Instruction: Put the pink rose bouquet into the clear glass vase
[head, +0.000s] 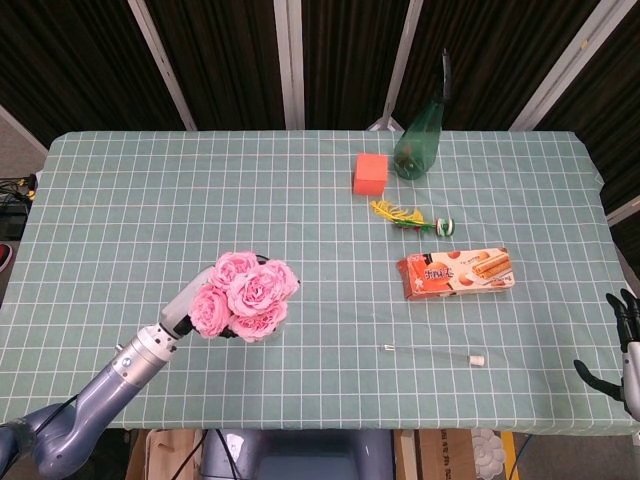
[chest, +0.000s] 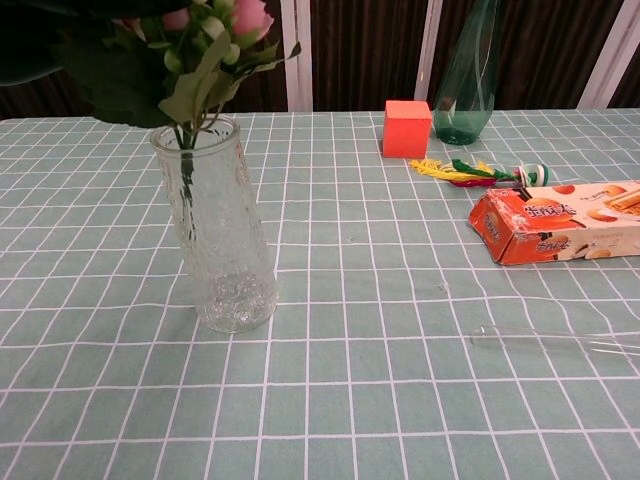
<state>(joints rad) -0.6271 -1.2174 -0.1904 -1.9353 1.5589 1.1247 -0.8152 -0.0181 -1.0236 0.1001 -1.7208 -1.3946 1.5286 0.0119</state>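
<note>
The pink rose bouquet hangs over the clear glass vase at the front left of the table. In the chest view its green stem reaches down inside the vase, with leaves and a pink bloom just above the rim. From the head view the blooms hide the vase. My left hand holds the bouquet from the left, its fingers mostly hidden behind the flowers. My right hand is raised above the table's right edge, near the front corner, fingers apart and holding nothing.
An orange cube and a green glass bottle stand at the back. A yellow-green tassel, a snack box and a thin clear rod with a white cap lie right of centre.
</note>
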